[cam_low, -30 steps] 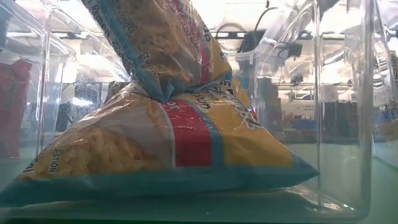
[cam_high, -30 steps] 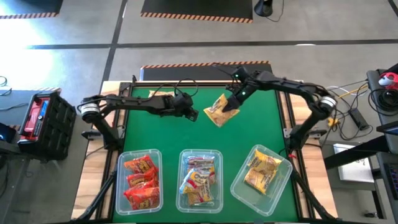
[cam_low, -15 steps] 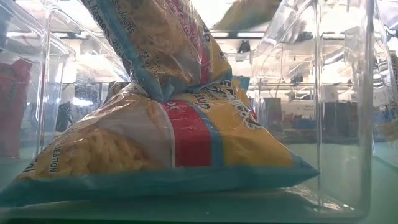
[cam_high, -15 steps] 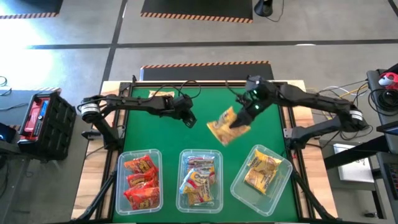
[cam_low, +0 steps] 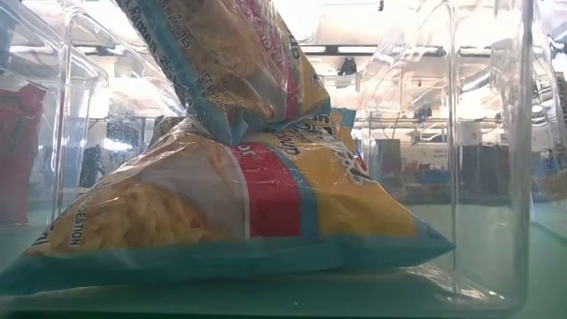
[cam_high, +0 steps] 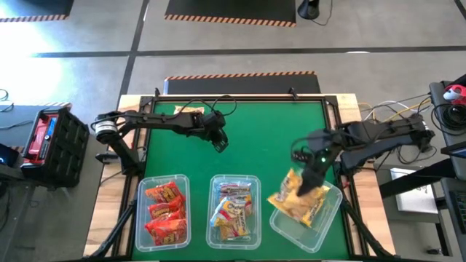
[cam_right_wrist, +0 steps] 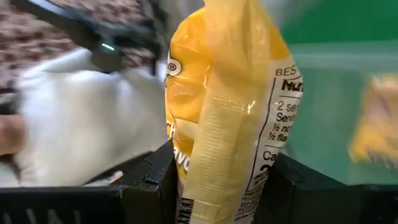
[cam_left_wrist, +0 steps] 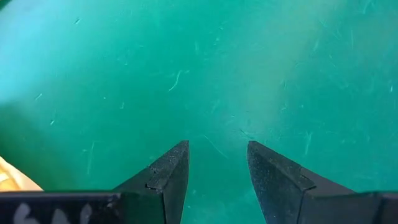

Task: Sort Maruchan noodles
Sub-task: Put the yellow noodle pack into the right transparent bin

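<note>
Across the green felt-like table (cam_high: 247,138), scuffed with pale lint in the left wrist view, three clear, thin-walled rectangular plastic tubs stand in a row along the near edge, the middle tub (cam_high: 234,207) taken as the landmark. Beyond the table lies a grey concrete floor with orange-and-black striped tape (cam_high: 240,75), and a black crate (cam_high: 51,142) sits far to the left of the middle tub.

Left of the middle tub, the left tub (cam_high: 162,211) holds crinkly red-orange noodle packets (cam_high: 164,212). The middle tub itself holds yellow packets with a red band and blue edging (cam_low: 239,221), glossy and puckered at the seams; printing on them is only partly readable. To its right, the right tub (cam_high: 329,211), set askew, holds yellow packets (cam_high: 309,211).

Over the right tub's inner edge, the right tool (cam_high: 309,182) pinches a yellow Maruchan packet (cam_right_wrist: 227,112) between its two dark fingers; the packet's back seam faces the wrist camera, with fragments "BES", "2 se" and "Ca" legible.

Behind and left of the middle tub, the left tool (cam_high: 220,142) hangs over bare table, its wedge-shaped matte fingers (cam_left_wrist: 168,177) spread a little with nothing between them.
</note>
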`<state>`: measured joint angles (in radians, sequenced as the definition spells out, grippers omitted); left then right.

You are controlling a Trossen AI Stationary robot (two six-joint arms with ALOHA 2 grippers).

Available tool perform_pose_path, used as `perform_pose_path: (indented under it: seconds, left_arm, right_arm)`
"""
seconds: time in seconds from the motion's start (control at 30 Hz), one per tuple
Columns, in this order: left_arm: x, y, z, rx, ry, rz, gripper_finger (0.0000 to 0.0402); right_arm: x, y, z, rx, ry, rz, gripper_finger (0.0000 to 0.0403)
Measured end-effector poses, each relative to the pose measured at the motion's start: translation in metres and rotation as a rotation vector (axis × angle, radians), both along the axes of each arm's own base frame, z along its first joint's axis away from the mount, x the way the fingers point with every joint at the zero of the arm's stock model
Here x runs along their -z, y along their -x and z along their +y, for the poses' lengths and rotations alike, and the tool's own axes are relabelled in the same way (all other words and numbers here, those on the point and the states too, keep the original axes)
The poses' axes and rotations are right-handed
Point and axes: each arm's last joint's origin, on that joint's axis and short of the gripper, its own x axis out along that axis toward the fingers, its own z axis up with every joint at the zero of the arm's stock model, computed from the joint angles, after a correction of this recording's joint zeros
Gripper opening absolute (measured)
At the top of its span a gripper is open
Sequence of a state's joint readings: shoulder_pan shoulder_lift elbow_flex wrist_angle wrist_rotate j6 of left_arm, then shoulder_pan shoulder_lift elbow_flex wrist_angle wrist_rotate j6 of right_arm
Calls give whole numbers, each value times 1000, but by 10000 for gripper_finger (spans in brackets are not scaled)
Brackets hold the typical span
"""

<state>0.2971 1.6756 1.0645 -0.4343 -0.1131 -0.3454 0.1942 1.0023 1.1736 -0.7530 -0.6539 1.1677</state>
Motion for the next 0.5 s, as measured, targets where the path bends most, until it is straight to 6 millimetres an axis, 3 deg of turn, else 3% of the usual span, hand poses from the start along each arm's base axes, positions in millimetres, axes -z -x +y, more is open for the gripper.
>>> perform_pose_path:
  seconds: [0.27,0.5]
  left_arm:
    - [0,0,0,-85,43,-25,146]
    - [0,-1,0,-157,76,-53,146]
  right_arm:
    - [25,30,2,-58,157,354,144]
    - [36,30,-1,-75,307,317,144]
